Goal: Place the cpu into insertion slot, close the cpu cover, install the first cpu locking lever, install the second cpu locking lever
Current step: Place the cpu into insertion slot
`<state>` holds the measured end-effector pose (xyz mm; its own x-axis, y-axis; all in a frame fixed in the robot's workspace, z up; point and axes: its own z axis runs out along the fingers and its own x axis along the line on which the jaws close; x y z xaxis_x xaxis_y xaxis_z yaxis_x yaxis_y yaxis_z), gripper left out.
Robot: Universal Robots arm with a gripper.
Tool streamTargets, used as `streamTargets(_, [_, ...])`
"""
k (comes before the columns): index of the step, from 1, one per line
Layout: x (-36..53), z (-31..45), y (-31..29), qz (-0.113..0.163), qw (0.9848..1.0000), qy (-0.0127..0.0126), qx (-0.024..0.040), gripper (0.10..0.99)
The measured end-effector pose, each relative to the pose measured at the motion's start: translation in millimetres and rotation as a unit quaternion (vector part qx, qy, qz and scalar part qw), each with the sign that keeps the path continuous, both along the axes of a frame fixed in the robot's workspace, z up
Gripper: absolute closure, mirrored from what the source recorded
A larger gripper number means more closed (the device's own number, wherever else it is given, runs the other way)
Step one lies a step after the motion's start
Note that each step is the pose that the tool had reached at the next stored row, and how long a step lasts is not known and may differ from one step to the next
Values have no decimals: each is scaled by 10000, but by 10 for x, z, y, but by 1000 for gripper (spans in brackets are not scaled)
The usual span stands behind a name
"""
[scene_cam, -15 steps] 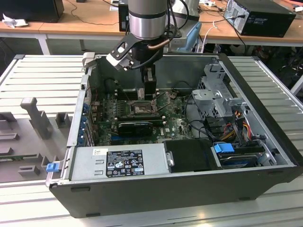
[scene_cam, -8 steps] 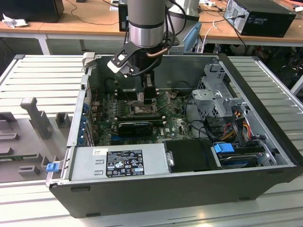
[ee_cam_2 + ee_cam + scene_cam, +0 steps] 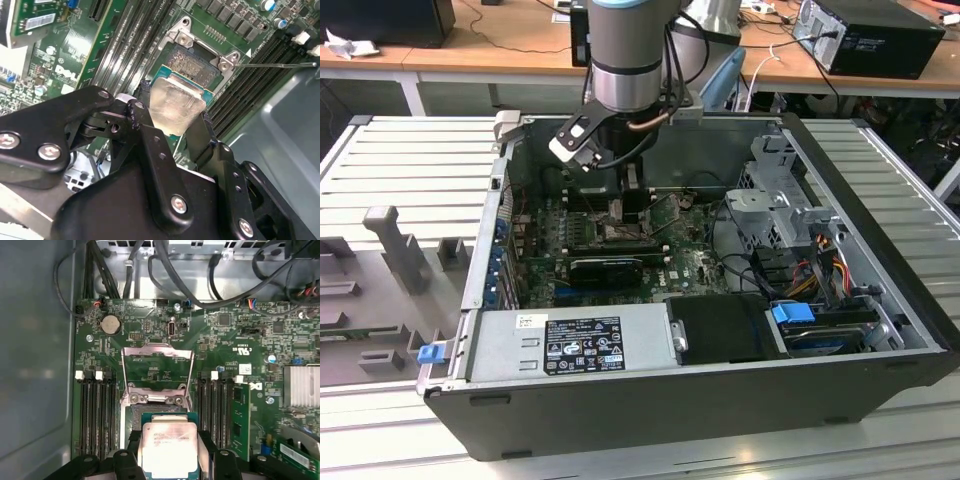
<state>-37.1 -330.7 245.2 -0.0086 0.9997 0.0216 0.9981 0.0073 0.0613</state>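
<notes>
Green board (image 3: 225,340); one cpu (image 3: 168,439) in hand (image 3: 168,447)

Arm (image 3: 625,60): I read it as upright, wrist pointing straight down | Gripper (image 3: 172,112): one unit, black, two fingers (image 3: 155,145); jaws drawn in against opposite edges of the cpu (image 3: 169,452); chip held flat between my fingertips in both wrist views
</notes>
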Motion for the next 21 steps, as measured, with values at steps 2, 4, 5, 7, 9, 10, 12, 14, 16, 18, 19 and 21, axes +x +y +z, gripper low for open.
streamTargets(2, [-10, -47, 1, 1, 10000, 0, -1, 557])
streamTargets(4, [-38, -108, 2, 2, 10000, 0, 4, 557])
streamTargets(5, [-40, -127, 4, 1, 10000, 0, 5, 557])
streamTargets(7, [-41, -204, 12, 2, 10000, 1, 11, 557])
streamTargets(9, [-40, -238, 27, -55, 10000, 0, 17, 557])
streamTargets(10, [-42, -249, 32, -95, 10000, 0, 23, 557])
streamTargets(12, [-44, -298, 42, -88, 9999, 1, 83, 557])
streamTargets(14, [-47, -329, 45, -85, 9999, 1, 92, 557])
streamTargets(16, [-50, -347, 45, -85, 9999, 1, 104, 557])
streamTargets(18, [-50, -365, 46, -86, 9999, 1, 109, 557])
streamTargets(19, [-49, -384, 47, -85, 9999, 1, 109, 557])
streamTargets(21, [-49, -401, 49, -85, 9999, 1, 109, 557])
